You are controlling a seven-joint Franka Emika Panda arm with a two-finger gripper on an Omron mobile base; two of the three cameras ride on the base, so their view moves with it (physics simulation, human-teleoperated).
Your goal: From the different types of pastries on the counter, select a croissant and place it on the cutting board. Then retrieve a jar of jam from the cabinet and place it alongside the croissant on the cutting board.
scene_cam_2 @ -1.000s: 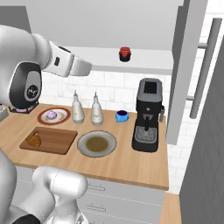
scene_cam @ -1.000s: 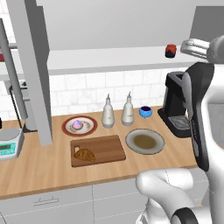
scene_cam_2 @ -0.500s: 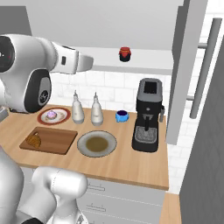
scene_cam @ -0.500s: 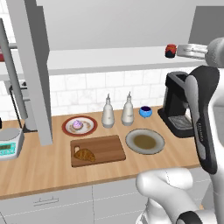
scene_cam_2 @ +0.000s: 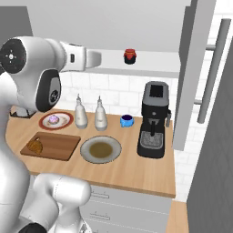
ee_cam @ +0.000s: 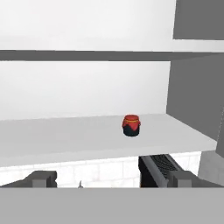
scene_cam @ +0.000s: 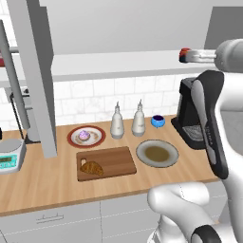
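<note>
The croissant [scene_cam: 91, 167] [scene_cam_2: 34, 145] lies on the left end of the dark cutting board [scene_cam: 114, 159] [scene_cam_2: 57, 146] on the counter [scene_cam: 42, 185]. A purple-frosted cupcake [scene_cam: 84, 135] [scene_cam_2: 53, 119] sits on a red-rimmed plate behind the board. The jar of jam [scene_cam_2: 130, 56] [ee_cam: 131, 125] [scene_cam: 183, 51], dark red with a dark base, stands on the cabinet shelf [ee_cam: 65, 135]. My gripper [scene_cam_2: 101, 58] [ee_cam: 113, 179] [scene_cam: 189, 57] is held at shelf height, pointing at the jar from a short distance. It is open and holds nothing.
A black coffee machine [scene_cam_2: 154, 119] stands under the shelf at the right. Two white bottles [scene_cam_2: 81, 113], a small blue bowl [scene_cam_2: 127, 120] and a grey dish [scene_cam_2: 100, 149] with brown contents stand mid-counter. A scale [scene_cam: 9, 159] sits at far left. A grey vertical panel [scene_cam: 35, 78] hangs left.
The arm has risen and reached further toward the shelf, bringing the open gripper closer to the jar. Nothing on the counter has moved.
</note>
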